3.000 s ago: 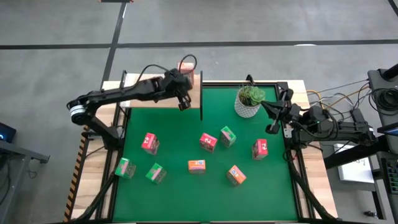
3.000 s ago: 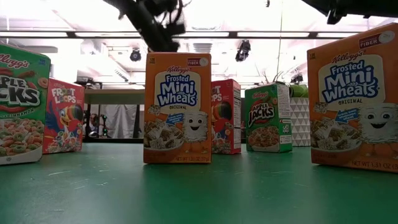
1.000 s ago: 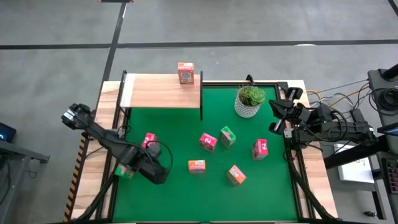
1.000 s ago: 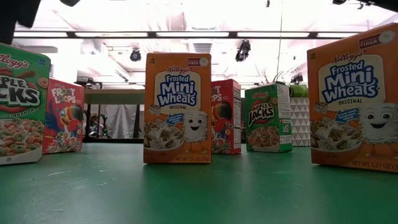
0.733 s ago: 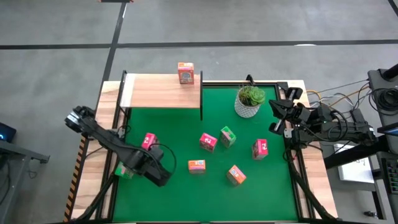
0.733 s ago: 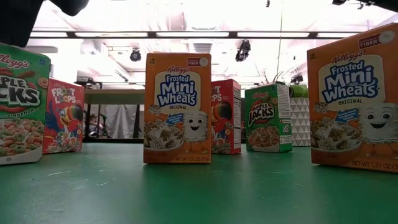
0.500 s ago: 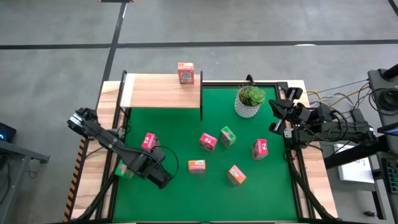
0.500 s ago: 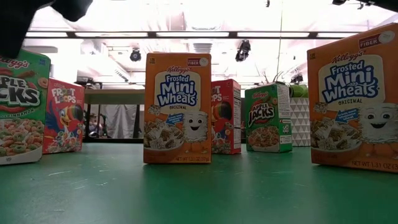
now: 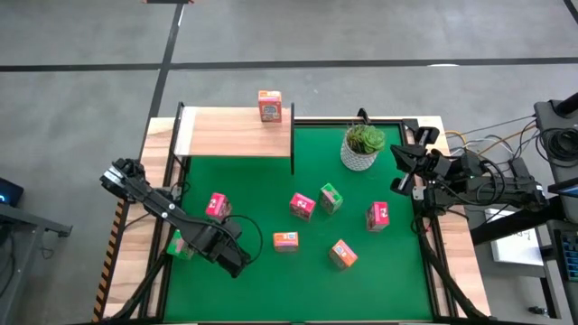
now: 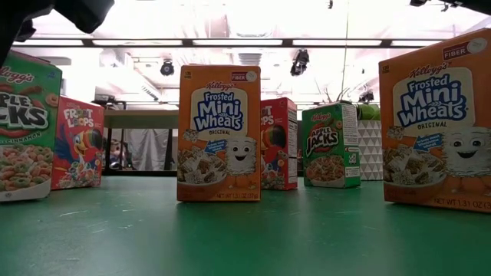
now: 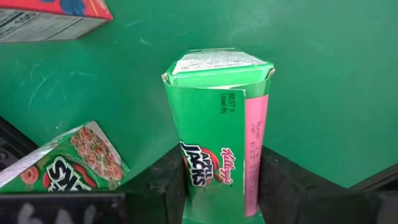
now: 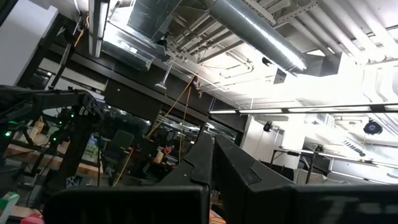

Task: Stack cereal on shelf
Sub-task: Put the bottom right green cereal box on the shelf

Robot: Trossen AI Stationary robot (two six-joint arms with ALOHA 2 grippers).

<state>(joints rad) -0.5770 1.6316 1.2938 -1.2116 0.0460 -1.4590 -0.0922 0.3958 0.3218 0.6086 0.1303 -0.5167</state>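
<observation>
My left gripper (image 9: 229, 254) points down at the near left of the green mat, shut on a green cereal box (image 11: 217, 118) that stands upright on the mat (image 10: 27, 130); the high view hides this box under the gripper. The shelf (image 9: 235, 135) at the far left carries one orange cereal box (image 9: 269, 106) on its plank. My right gripper (image 9: 399, 170) waits raised at the table's right edge, fingers shut (image 12: 211, 165) on nothing. My left gripper pinches the green box between its two fingers (image 11: 283, 186), which come from above and point down. They lie on two opposite faces, either side of the panel with the logo and pink strip (image 11: 214, 186). The box stands upright with its base on the mat.
Loose boxes on the mat: green (image 9: 179, 244) close beside the left gripper, pink (image 9: 217, 206), pink (image 9: 302, 206), green (image 9: 330, 198), pink (image 9: 377, 215), orange (image 9: 285, 240), orange (image 9: 341, 255). A potted plant (image 9: 361, 147) stands at the far right.
My left gripper has sunk toward the mat over the green box and moved far from the shelf toward the table's near side, rolling far about its own axis. The right arm has risen and turned slightly.
</observation>
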